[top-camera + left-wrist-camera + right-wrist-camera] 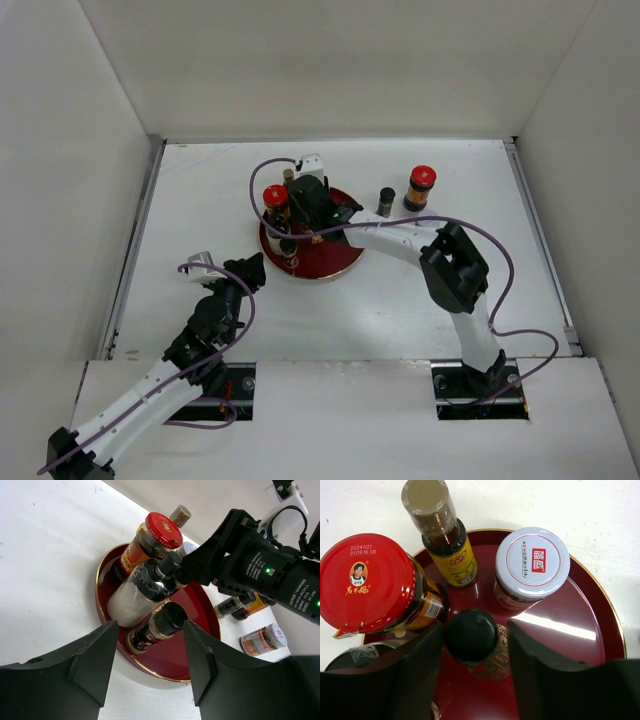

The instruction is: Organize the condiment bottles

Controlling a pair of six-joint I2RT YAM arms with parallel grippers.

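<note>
**A:** So, starting at the left: the left gripper [150, 627] hangs just short of the red tray [570, 650], fingers partly spread, nothing between them.

**B:** And on the tray?

**A:** Leftmost is a red-capped jar [367, 580]. Next come the slim brown bottle [451, 555] at the back and the black-capped bottle [471, 635] in front of it, then the white-lidded jar [532, 562]. All stand upright and close together. The right gripper [475, 626] sits over the black-capped one with its jaws parted either side of the cap. A strip of label shows past one finger, so I'd say it has no hold.

**B:** How will they handle?

**A:** They look like glass: stiff, smooth and breakable if toppled. The jars seem full, so probably fairly heavy. The slim bottle is tall and narrow and likely tips at a nudge.

**B:** Where would you grip?

**A:** On the small bottles, across the body just under the cap. The jars are wide, so I'd go for the neck or lid, where the jaws could span them.

**B:** Further right?

**A:** Off the tray, on the table [200, 200], stand a small dark bottle [386, 201] and, just beside it, the other red-capped jar [421, 187]. Both have room around them for a side approach.
</note>
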